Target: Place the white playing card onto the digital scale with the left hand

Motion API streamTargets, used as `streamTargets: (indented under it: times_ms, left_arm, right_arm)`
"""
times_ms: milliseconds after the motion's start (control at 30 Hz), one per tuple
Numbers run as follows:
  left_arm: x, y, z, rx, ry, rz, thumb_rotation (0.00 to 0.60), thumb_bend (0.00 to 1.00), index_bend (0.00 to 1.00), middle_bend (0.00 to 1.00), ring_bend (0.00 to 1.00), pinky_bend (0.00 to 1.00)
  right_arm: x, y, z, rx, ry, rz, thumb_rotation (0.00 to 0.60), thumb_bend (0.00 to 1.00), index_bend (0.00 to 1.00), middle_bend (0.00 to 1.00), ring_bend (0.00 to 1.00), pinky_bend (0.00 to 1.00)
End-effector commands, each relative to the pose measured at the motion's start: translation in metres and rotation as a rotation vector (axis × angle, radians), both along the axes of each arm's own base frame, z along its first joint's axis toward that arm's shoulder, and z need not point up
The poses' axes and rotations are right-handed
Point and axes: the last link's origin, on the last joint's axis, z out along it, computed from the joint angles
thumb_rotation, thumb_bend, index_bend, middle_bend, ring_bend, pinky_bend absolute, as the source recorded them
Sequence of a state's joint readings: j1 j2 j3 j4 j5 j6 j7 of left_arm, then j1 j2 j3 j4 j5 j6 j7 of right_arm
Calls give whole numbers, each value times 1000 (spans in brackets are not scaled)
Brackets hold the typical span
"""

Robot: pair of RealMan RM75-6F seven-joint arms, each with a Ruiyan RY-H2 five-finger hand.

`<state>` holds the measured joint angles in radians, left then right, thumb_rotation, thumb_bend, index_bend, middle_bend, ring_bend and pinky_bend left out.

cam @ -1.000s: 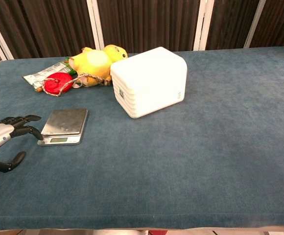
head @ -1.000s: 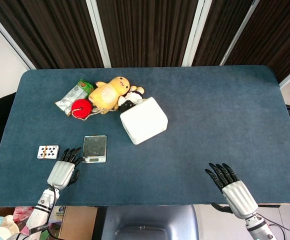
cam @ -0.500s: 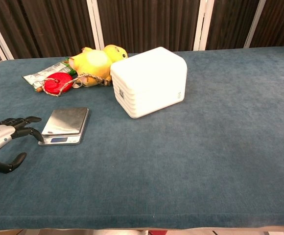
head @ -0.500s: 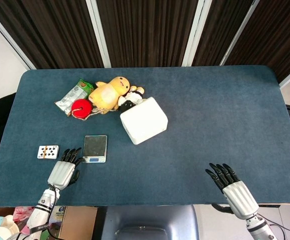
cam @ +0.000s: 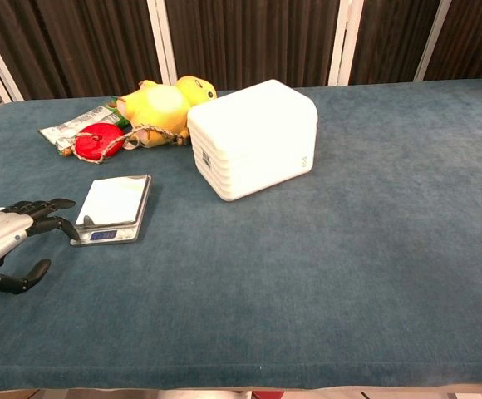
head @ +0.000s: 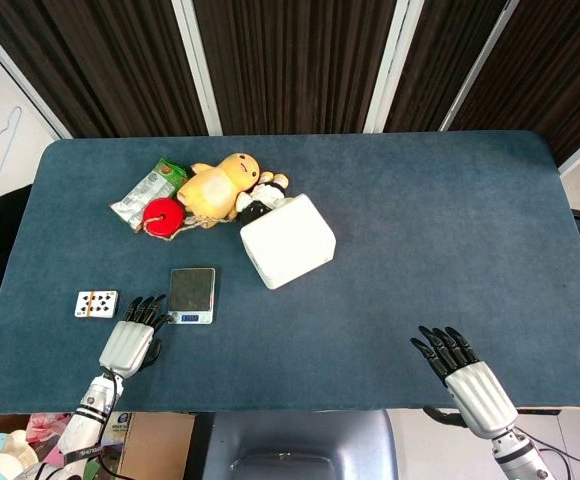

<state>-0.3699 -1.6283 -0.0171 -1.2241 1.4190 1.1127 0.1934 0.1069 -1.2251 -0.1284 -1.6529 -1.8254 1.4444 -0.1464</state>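
- White rectangular playing card [head: 96, 303] with black pips lying flat on the blue felt table [head: 420, 230], near the table's left edge and toward the front-left corner; mostly hidden behind the left hand in the chest view.
- Card off to the left of the left hand [head: 130, 340] and slightly farther from the front edge; long axis running roughly parallel to that front edge.
- Small silver digital scale [head: 191, 295] on the opposite side of those fingers, just beside them to the right, display lit blue, platform bare.
- Left hand far nearer the card than the right hand [head: 467, 375], which sits by the front edge toward the right corner.
- Left hand palm down, low over the felt, dark fingers [cam: 46, 214] spread and empty, pointing at the gap between card and scale.
- Right hand likewise spread, holding nothing.
- Likely next: sideways reach to the left for the card.
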Motion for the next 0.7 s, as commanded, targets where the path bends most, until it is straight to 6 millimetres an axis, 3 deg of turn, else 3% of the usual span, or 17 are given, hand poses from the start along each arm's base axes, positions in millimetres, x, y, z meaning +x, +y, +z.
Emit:
streamTargets:
  times_ms: [33, 333, 467, 600, 700]
  left_arm:
    - [0, 1, 0, 3, -1, 0, 600, 559, 289, 0, 0, 0]
    - [2, 3, 5, 29, -12, -10, 600, 564, 247, 0, 0, 0]
    - [9, 9, 20, 91, -46, -43, 600, 557, 139, 0, 0, 0]
    - [8, 14, 39, 142, -29, -64, 600, 526, 110, 0, 0, 0]
    - [-1, 20, 54, 166, 13, -57, 600, 448, 99, 0, 0, 0]
  right_arm:
    - [0, 0, 0, 1, 0, 0, 600, 110, 0, 0, 0, 0]
    - [0, 0, 0, 1, -5, 1, 600, 110, 0, 0, 0, 0]
    - [1, 0, 0, 0, -6, 3, 600, 110, 0, 0, 0, 0]
    - [1, 1, 0, 2, -8, 6, 600, 110, 0, 0, 0, 0]
    - [2, 2, 1, 2, -9, 9, 600, 109, 0, 0, 0, 0]
